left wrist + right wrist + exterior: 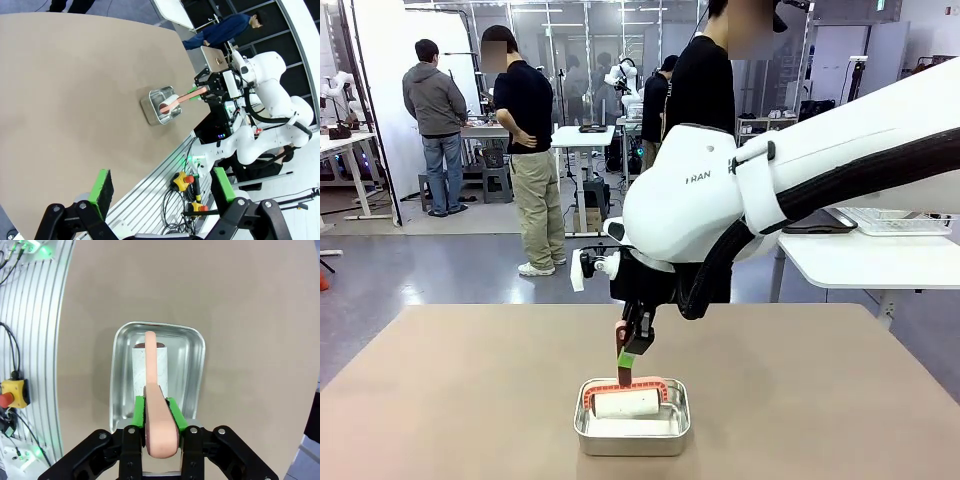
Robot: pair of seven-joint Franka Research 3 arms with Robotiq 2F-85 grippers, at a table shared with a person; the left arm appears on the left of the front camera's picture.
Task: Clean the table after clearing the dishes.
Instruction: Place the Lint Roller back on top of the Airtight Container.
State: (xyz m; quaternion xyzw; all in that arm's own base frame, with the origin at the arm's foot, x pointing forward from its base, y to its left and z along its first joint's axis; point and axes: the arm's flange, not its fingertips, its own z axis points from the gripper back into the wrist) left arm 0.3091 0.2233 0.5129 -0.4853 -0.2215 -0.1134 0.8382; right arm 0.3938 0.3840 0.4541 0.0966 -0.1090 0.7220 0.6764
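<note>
Pinching the pink handle (159, 420) of a roller, the right tool (160, 415) is reaching down over a small steel pan (632, 432), its green pads (140, 412) pressing against both sides of the handle. In the front view the right tool (628, 362) is hanging from the big white arm that is coming in from the right, and the roller's white cylinder (627, 403) is lying inside the pan with its pink frame (628, 385) arching over the far side. In the right wrist view the handle is running straight up from between the pads to the white cylinder (149, 371), which is sitting in the pan (195, 365) toward its far wall.

The left tool (162, 187) is standing with its fingers spread wide apart and holding nothing, hovering beside the near edge of the surface (75, 95), well apart from the pan (152, 107). From that wrist view the right tool (209, 90) is showing farther off, gripping the handle (186, 97) slanting down into the pan.

The tan surface (470, 390) is stretching wide around the pan, which is sitting near its front edge, about midway across. A person in black (705, 90) is standing at the far side, behind the right arm.
</note>
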